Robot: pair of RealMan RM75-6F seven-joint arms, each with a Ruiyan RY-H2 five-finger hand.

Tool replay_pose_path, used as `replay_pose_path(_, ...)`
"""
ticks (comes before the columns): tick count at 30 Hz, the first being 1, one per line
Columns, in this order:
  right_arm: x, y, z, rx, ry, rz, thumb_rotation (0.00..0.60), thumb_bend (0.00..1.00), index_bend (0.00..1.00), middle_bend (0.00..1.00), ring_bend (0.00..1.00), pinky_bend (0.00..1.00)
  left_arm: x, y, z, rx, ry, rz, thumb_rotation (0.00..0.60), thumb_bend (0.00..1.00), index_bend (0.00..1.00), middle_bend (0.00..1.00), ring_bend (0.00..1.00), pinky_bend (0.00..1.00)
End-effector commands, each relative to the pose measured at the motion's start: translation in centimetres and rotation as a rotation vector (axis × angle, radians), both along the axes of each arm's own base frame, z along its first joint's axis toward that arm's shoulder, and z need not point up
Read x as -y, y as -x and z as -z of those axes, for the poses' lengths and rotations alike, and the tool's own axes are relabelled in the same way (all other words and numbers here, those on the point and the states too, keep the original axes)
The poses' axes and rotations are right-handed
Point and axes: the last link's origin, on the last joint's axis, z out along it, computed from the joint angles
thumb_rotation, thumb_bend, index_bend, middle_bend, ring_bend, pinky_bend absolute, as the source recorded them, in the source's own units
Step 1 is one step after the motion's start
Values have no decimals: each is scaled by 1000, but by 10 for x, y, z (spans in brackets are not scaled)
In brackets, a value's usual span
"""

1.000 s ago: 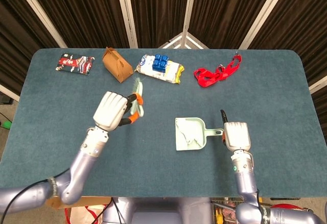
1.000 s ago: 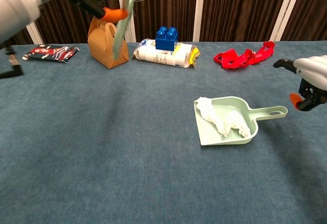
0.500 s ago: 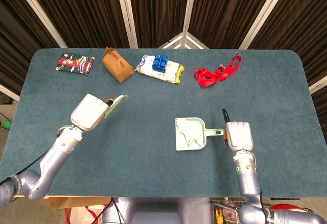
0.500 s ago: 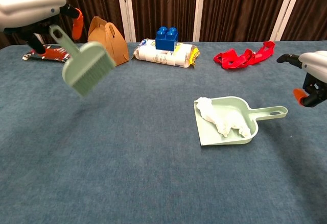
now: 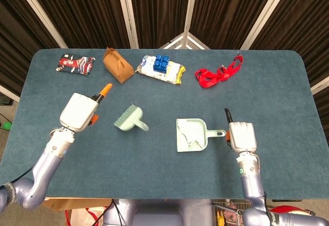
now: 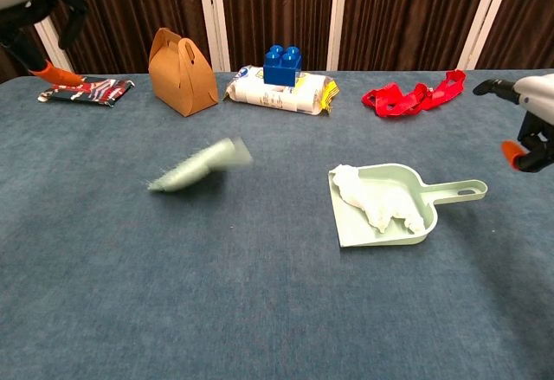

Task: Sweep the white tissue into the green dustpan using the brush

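- The white tissue (image 6: 378, 203) lies inside the green dustpan (image 5: 189, 135), handle toward the table's (image 5: 267, 92) right edge; only the chest view shows it heaped.
- The brush (image 5: 129, 119) is motion-blurred, free of both hands.
- Left robot hand (image 5: 78, 111) spread, empty; right robot hand (image 5: 240, 136): empty.

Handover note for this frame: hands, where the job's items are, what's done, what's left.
Left hand: open, holding nothing, raised over the table's left side.
Right hand: holds nothing, just right of the dustpan handle, not touching it.
Brush: loose on the table between the left hand and the dustpan, motion-blurred.
White tissue: inside the green dustpan.
Done: tissue is swept in.
Left: nothing but letting the brush settle and withdrawing the arms.
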Motion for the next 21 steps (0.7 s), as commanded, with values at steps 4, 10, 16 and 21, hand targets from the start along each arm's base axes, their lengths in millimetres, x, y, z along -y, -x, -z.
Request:
replay_pose_path(4, -9, 11, -18, 25, 19, -15, 600, 583, 0, 717, 644, 669, 41, 25, -24, 127, 25, -76, 600, 0, 5, 341, 606, 818)
replay_pose_path(10, -35, 35, -39, 39, 26, -25, 600, 445, 0, 73, 18, 102, 103, 66, -36, 262, 84, -180, 600, 0, 25, 132, 288, 560)
replay_pose_path(16, -76, 56, -64, 94, 29, -39, 600, 317, 0, 0, 0, 2, 164, 101, -41, 255, 164, -236, 600, 0, 0, 0, 3, 193)
replay_pose_path(21, -119, 71, -80, 114, 30, -63, 600, 307, 0, 0, 0, 0, 197, 121, -45, 195, 135, -233, 600, 0, 0, 0, 0, 102)
